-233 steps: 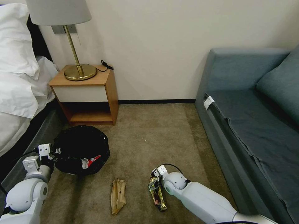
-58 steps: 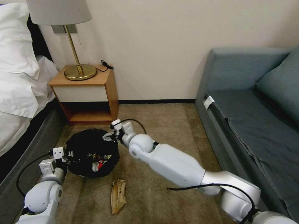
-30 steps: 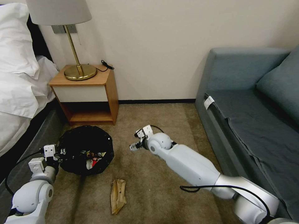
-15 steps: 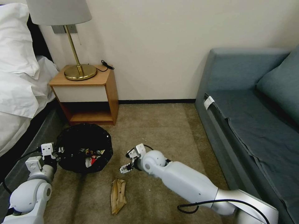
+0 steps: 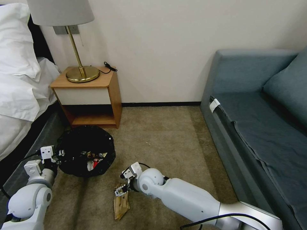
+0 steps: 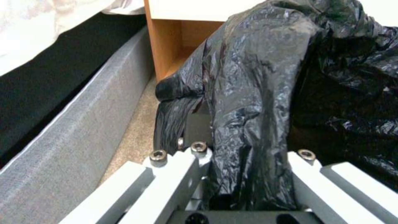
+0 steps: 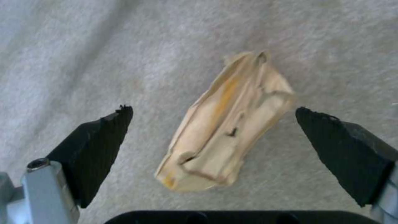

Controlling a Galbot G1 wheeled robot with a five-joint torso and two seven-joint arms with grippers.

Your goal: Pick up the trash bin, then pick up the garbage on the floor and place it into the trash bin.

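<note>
carpeted bedside floor; right claw (image 5: 121, 189) wide above paper bag (image 5: 121, 202); left claw (image 5: 55, 155) clamped on trash bin (image 5: 85, 150) rim

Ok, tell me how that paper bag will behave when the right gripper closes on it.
The paper bag looks crumpled and flat, so it will probably crush further rather than resist. It is likely very light. Lying flat on the carpet between the open right gripper fingers, it may slide or bend.

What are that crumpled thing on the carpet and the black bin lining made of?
The crumpled bag looks like matte tan paper, creased and folded flat. The liner of the trash bin looks like thin glossy black plastic film, with shiny wrinkles.
</note>
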